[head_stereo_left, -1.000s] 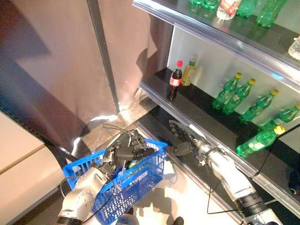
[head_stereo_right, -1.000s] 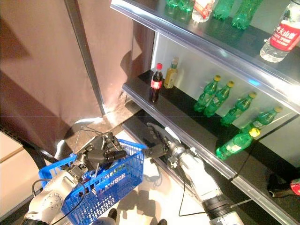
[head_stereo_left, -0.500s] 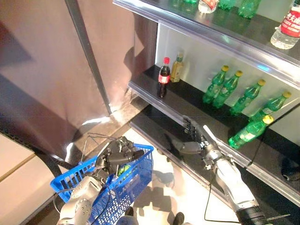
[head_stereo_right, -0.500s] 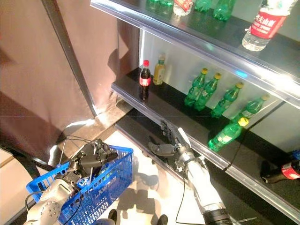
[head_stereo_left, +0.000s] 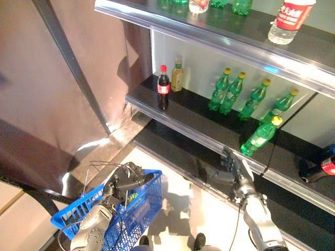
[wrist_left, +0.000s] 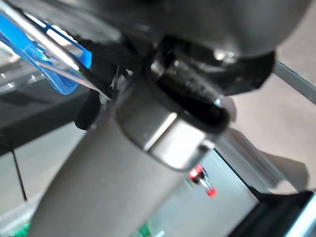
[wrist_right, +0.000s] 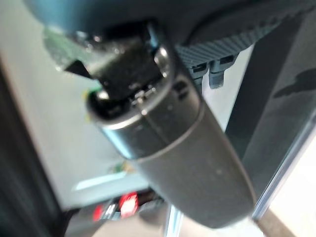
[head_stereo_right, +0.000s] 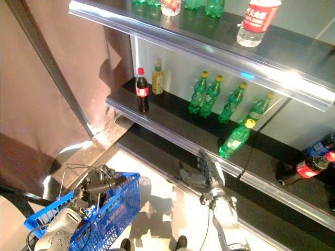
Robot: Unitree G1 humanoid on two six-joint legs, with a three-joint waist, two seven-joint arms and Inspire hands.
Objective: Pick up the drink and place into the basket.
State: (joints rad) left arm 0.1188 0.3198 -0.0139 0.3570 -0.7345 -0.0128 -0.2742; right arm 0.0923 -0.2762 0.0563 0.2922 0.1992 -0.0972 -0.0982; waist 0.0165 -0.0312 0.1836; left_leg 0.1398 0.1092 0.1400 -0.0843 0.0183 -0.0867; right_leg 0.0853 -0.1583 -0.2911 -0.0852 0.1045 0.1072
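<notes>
Shelves (head_stereo_left: 220, 130) held green bottles (head_stereo_left: 259, 137); right hand (head_stereo_left: 234, 168) was spread, empty, mid-reach; left hand (head_stereo_left: 124, 180) gripped basket (head_stereo_left: 137, 214) handle. Next: close on a bottle.

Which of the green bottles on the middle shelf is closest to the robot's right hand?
The green bottle leaning at the shelf's front edge, just above the right hand. The other four stand farther back in a row.
</notes>
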